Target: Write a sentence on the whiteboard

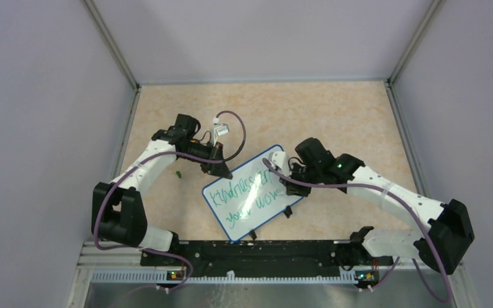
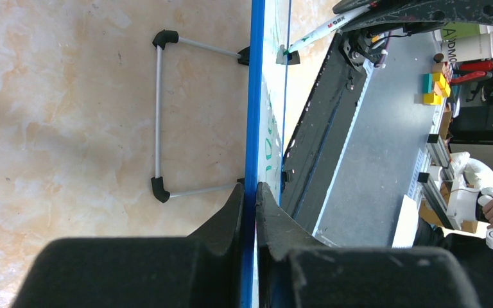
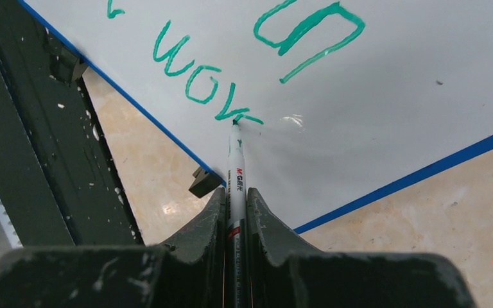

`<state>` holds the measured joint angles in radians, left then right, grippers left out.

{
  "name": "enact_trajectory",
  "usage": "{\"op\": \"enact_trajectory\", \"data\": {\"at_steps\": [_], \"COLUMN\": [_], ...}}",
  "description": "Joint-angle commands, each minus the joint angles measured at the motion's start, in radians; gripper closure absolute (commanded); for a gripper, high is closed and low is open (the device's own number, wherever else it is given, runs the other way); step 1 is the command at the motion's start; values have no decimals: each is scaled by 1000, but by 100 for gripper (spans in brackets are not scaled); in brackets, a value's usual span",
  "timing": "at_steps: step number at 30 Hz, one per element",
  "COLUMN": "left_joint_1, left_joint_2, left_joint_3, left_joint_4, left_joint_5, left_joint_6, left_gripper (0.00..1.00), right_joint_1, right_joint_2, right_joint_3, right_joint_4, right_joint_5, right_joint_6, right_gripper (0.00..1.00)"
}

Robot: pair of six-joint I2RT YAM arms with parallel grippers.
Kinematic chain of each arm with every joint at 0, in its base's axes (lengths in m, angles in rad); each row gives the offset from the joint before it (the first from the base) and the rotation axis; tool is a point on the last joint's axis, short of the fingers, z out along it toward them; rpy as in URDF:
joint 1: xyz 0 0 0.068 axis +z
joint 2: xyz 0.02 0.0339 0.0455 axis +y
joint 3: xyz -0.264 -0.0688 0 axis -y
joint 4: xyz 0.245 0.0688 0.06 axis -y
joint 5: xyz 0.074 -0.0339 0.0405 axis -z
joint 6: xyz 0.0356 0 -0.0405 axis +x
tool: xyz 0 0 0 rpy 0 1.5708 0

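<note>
The whiteboard (image 1: 257, 224) lies askew at the table's middle, white with a thin blue rim (image 2: 254, 96). My left gripper (image 1: 224, 172) is shut on that rim at the board's far edge, one finger on each face (image 2: 249, 189). My right gripper (image 1: 285, 186) is shut on a white marker (image 3: 235, 160). The marker's tip touches the board at the end of the second line. The sentence (image 1: 247, 196) is green script in two lines; the right wrist view shows "wor" (image 3: 199, 83) just ahead of the tip.
A small green cap (image 1: 178, 173) lies on the table left of the board. A wire stand (image 2: 159, 115) juts from the board's back. The black base rail (image 1: 250, 253) runs along the near edge, and grey walls close in both sides.
</note>
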<state>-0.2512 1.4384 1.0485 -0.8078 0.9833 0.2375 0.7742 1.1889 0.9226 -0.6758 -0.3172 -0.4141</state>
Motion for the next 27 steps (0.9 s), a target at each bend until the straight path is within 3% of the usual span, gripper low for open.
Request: {"op": "enact_trajectory", "data": {"at_steps": [1, 27], "left_joint_1": [-26, -26], "left_joint_2": [40, 33], "left_joint_3": [-42, -42], "left_joint_4": [-4, -2], "left_joint_5": [-110, -114], "left_joint_6": [31, 29], "left_gripper": [100, 100], "right_joint_1": [-11, -76], "right_joint_2": [-16, 17], "right_joint_3": [-21, 118], "right_joint_4": [-14, 51], "right_joint_5": [7, 59], "right_joint_6": [-35, 29], "right_gripper": [100, 100]}}
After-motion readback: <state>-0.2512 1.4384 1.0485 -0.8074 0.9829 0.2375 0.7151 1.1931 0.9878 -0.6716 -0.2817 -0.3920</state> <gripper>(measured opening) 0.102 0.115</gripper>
